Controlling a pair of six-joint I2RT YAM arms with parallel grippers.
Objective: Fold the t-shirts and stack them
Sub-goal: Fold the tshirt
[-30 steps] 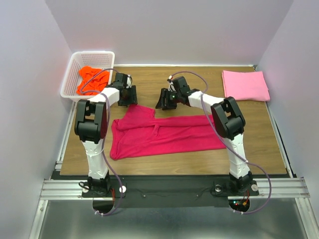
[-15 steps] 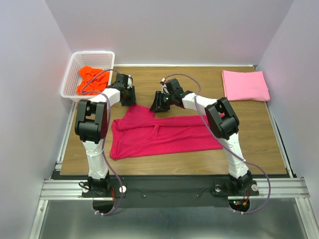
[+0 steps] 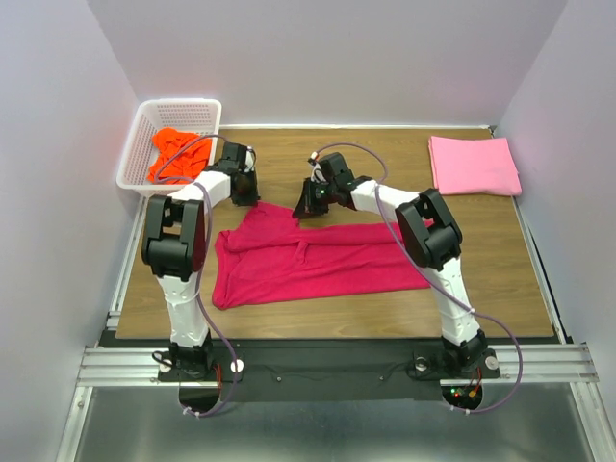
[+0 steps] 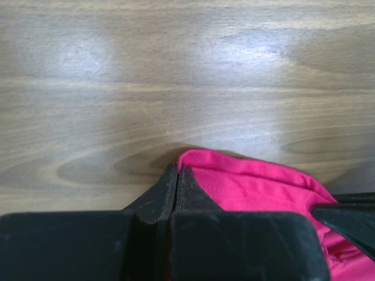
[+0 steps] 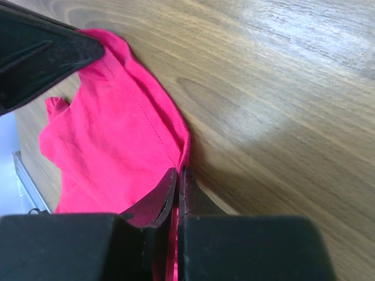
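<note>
Left gripper (image 3: 247,195): jaws pressed together, no gap between them. In the left wrist view the fingertips (image 4: 177,171) sit on the rounded far edge of the crimson t-shirt (image 3: 318,260), pinching the cloth (image 4: 252,187) where it meets the bare wood.

Right gripper (image 3: 303,206): also closed. In the right wrist view its tips (image 5: 179,173) close on the stitched hem of the same shirt (image 5: 111,134), and a strip of red shows between the fingers lower down. The other gripper's black finger cuts into the top left corner of that view.

Both grippers are near each other at the shirt's far edge, left of centre on the surface (image 3: 385,164). I see them on either side of a raised lobe of cloth.

The crimson t-shirt lies spread across the middle of the surface, long side running left to right, with wrinkles and a folded-over part at its left end.

The pink t-shirt (image 3: 474,165) lies folded flat in the far right corner, well apart from both arms.

The orange t-shirt (image 3: 173,149) is bunched inside the white basket (image 3: 181,102) at the far left corner.
</note>
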